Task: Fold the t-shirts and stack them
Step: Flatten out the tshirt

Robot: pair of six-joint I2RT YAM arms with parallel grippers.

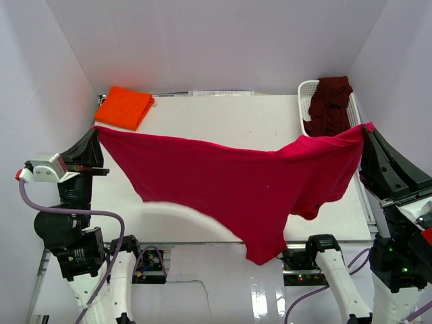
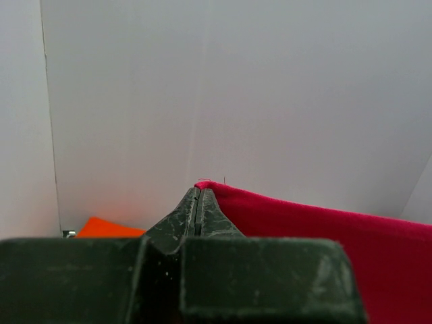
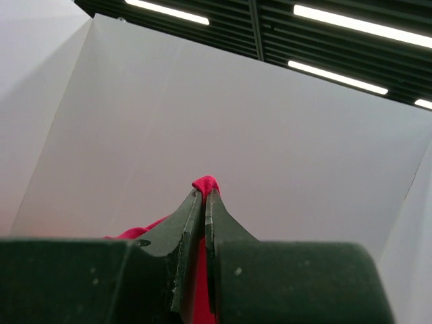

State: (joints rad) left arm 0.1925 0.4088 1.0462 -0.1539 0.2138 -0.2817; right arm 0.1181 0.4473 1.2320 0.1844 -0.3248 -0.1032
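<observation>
Over on the far left corner of the table (image 1: 223, 118), an orange shirt (image 1: 123, 106) lay flat in a neat folded shape. It was well apart from the other shirts.

Just in front of it stood the left arm (image 1: 74, 182), raised above the left edge of the table. The left jaws were pressed tight together on one top corner of the red shirt (image 1: 236, 179). From the left wrist camera, a wide stretch of red cloth ran off to the right from the tip of the jaws.

The red shirt hung in the air, stretched wide from one arm to the other. Its top edge dipped in the middle. The cloth drooped down over the table, and its lowest part dangled past the near edge, between the two arm bases.

At the far right corner of the table sat a white basket (image 1: 305, 91). A dark maroon shirt (image 1: 329, 104) lay bunched up inside it.

Last came the right arm (image 1: 395, 182), raised at the right side. The right jaws were clamped on the other top corner of the red shirt, with a small red fold peeking out at the tip.
</observation>
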